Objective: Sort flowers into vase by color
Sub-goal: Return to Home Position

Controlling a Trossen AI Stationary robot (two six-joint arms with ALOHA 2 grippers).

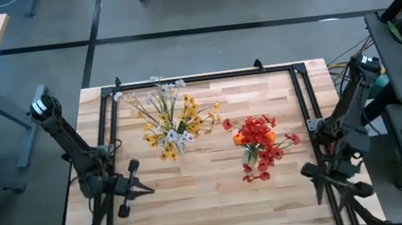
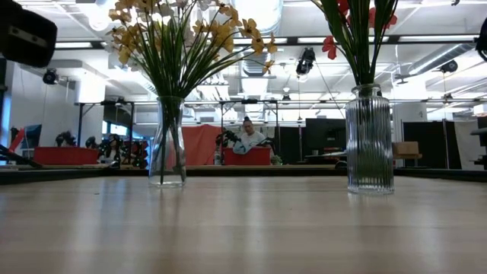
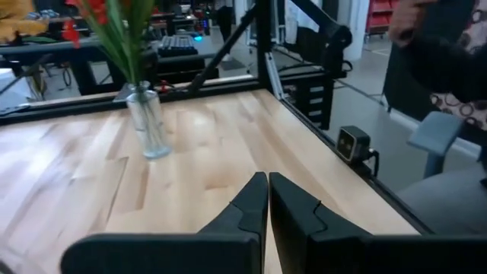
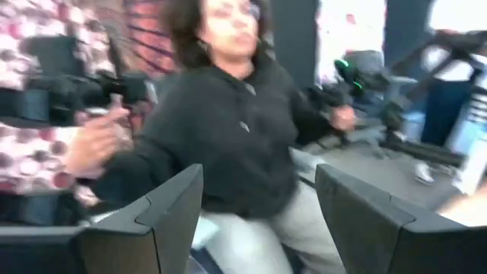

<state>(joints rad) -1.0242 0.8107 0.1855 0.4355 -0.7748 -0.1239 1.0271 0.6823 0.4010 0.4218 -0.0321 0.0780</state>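
Two glass vases stand on the wooden table. The left vase (image 1: 179,142) (image 2: 167,144) holds yellow and white flowers (image 1: 171,120). The ribbed right vase (image 1: 252,154) (image 2: 370,141) (image 3: 147,122) holds red and orange flowers (image 1: 260,143). My left gripper (image 1: 149,189) (image 3: 268,190) is shut and empty near the table's left near corner, pointing across the table toward the right vase. My right gripper (image 1: 340,180) (image 4: 259,221) stands open and empty over the right near corner, pointing out past the table.
A black frame (image 1: 204,77) runs around the table's edge. Bare wood lies between the vases and the near edge (image 1: 213,211). A person in a dark hoodie (image 4: 228,144) sits by the near side of the table, with a patterned cloth behind.
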